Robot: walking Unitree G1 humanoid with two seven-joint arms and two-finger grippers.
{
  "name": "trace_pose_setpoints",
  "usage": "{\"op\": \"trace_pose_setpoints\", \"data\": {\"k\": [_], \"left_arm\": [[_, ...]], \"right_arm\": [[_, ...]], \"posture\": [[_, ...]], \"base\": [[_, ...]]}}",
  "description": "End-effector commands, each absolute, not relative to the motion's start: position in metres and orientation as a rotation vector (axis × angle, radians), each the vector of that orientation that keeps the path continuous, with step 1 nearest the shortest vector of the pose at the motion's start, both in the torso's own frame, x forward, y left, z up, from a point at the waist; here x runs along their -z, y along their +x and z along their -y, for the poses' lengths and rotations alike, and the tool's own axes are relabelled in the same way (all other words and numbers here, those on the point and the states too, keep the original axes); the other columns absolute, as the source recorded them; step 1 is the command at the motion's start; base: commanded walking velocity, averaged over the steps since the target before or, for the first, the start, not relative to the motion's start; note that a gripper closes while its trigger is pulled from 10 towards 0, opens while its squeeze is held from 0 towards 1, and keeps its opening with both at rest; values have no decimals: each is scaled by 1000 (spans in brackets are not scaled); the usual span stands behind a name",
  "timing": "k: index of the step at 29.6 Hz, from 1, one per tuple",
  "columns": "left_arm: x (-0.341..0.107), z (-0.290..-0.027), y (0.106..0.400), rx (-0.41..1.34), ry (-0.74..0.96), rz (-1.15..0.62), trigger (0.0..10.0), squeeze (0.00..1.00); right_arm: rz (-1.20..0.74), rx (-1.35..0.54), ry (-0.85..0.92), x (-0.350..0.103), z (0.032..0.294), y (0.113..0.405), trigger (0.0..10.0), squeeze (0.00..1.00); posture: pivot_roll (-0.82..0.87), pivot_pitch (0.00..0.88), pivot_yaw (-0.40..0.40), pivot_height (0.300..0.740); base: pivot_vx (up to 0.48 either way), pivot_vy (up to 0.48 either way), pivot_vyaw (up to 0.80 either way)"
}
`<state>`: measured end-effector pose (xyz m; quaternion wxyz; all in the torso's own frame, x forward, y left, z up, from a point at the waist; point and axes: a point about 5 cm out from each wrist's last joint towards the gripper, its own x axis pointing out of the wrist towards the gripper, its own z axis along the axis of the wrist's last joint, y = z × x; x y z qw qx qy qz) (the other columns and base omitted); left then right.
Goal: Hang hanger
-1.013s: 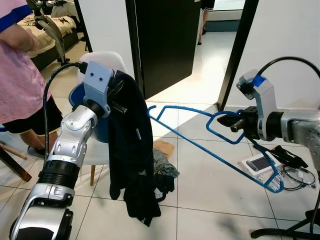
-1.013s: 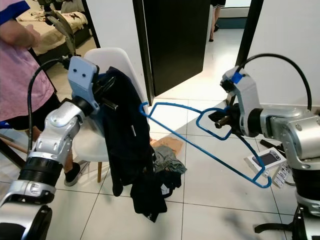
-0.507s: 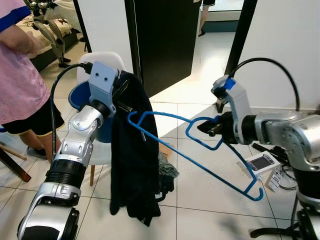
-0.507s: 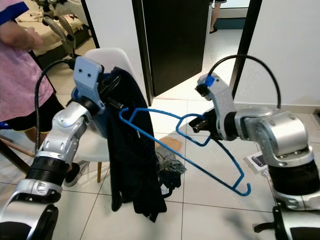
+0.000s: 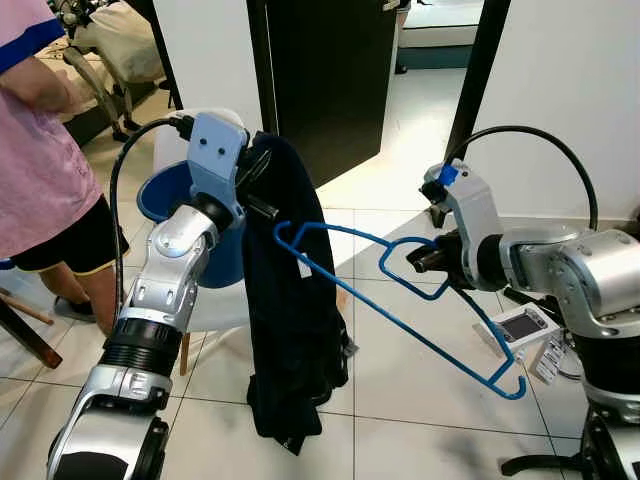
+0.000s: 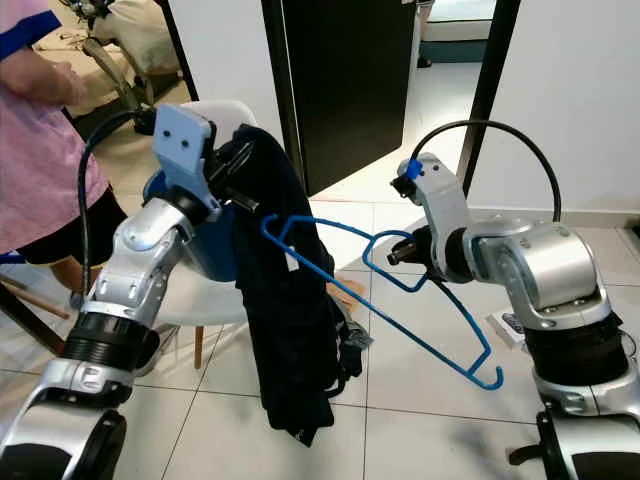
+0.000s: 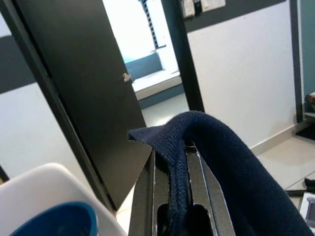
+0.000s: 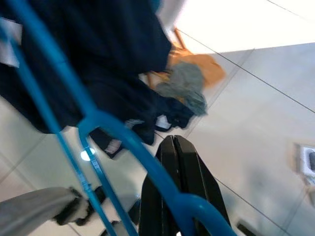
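The left gripper (image 7: 178, 196) has its jaws closed on a fold of the dark navy garment (image 5: 290, 310), holding it up by what looks like the collar so that the cloth hangs down towards the tiled floor (image 5: 400, 400). The right gripper (image 5: 425, 262) has its jaws shut on the blue hanger (image 5: 400, 300) near the hook loop, and carries it tilted. The hanger's far shoulder tip lies against the garment just below the left jaws; the other end points down towards the floor.

The step in hand seems to be threading the hanger into the garment. Next the right arm likely needs to slide that tip inside the neck opening, which calls for fine aiming.

Behind stands a white chair (image 6: 225, 115), and a person (image 5: 40, 170) is at the robot's left.
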<state>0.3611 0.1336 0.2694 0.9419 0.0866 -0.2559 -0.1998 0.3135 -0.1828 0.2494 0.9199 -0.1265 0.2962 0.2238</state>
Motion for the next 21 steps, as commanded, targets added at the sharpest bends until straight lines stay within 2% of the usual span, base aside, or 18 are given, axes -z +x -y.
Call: {"op": "trace_pose_setpoints", "data": {"k": [1,10,21], "left_arm": [[-287,-129,357,429,155,586,10000,0],[-293,-112,350,494,70,602,10000,0],[-285,-88,338,578,1,575,10000,0]], "right_arm": [[-624,-430,-273,-247,185,315,10000,0],[-621,-349,-302,-242,187,321,10000,0],[-553,-290,-191,-243,177,333,10000,0]], "posture": [[-33,0,55,740],[-33,0,52,740],[-30,0,50,740]], "base": [[0,0,0],[0,0,0],[0,0,0]]}}
